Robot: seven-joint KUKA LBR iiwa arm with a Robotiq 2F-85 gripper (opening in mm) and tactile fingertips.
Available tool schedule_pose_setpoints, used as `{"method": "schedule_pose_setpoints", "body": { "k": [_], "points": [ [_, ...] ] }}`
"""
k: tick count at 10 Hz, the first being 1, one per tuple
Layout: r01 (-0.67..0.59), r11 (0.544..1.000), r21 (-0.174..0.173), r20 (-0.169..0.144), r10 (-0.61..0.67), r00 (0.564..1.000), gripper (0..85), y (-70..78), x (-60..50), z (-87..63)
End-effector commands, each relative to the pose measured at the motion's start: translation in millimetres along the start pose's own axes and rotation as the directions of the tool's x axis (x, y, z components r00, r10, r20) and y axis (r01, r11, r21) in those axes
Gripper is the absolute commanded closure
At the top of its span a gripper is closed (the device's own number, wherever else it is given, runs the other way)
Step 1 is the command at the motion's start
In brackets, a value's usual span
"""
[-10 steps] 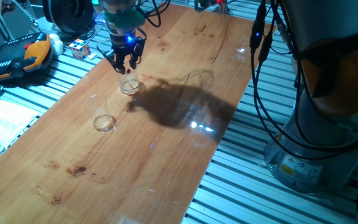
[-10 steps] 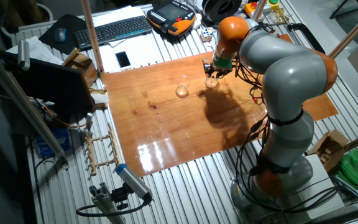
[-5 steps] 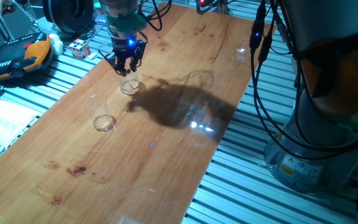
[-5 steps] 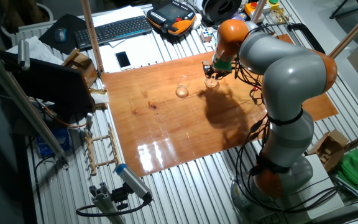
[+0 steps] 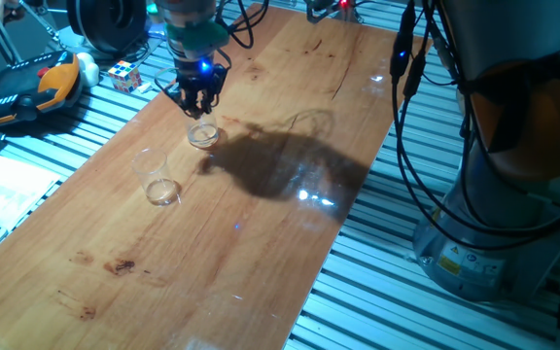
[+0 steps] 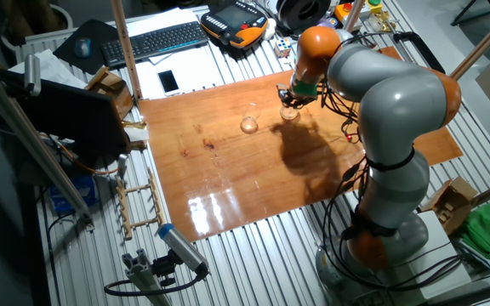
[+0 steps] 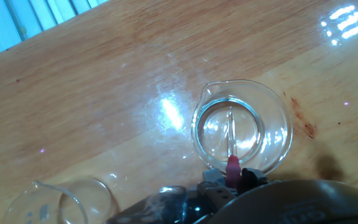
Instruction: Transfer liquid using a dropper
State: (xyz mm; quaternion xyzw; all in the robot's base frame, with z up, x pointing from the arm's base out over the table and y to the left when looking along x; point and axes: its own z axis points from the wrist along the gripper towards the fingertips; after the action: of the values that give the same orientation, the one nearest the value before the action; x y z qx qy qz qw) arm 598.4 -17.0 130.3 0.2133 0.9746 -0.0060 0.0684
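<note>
In the hand view a clear cup [image 7: 272,106] stands right under the hand, holding a shallow layer of glinting liquid [image 7: 253,134]. The thin, see-through dropper [image 7: 232,140] points down into that cup, its magenta end between the fingers. My gripper [image 7: 230,179] is shut on the dropper. From the side, the gripper [image 5: 198,105] hangs just above this cup [image 5: 202,135]. A second clear cup [image 5: 159,182] stands apart from it, nearer the front of the board, and shows at the lower left [image 7: 55,202] of the hand view. The other fixed view shows the gripper [image 6: 288,102] over the cup [image 6: 289,113].
The cups stand on a wooden board [image 5: 261,243] laid over a slatted metal table. Beyond the board's left edge lie a colour cube [image 5: 124,75] and an orange-and-black pendant [image 5: 27,87]. The arm's base [image 5: 494,243] and cables rise at the right.
The gripper's fingers have drawn closer together over the cup, and the hand has crept slightly downward. Both cups stay where they were.
</note>
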Motion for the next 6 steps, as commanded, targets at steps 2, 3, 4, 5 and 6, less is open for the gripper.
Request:
{"method": "schedule_pose_setpoints", "body": {
  "k": [2, 3, 4, 5, 6],
  "points": [
    [0.005, 1.0, 0.003, -0.004, -0.005, 1.0, 64.3, -0.2, 0.2, -2.0],
    [0.007, 1.0, 0.008, -0.007, -0.007, 1.0, 64.3, -0.5, 0.5, -4.7],
    [0.007, 1.0, 0.013, -0.01, -0.007, 1.0, 64.3, -0.9, 0.9, -7.7],
    [0.009, 1.0, 0.015, -0.015, -0.009, 1.0, 64.3, -1.0, 1.1, -9.9],
    [0.009, 1.0, 0.017, -0.023, -0.008, 1.0, 64.3, -1.3, 1.1, -11.8]
  ]
}}
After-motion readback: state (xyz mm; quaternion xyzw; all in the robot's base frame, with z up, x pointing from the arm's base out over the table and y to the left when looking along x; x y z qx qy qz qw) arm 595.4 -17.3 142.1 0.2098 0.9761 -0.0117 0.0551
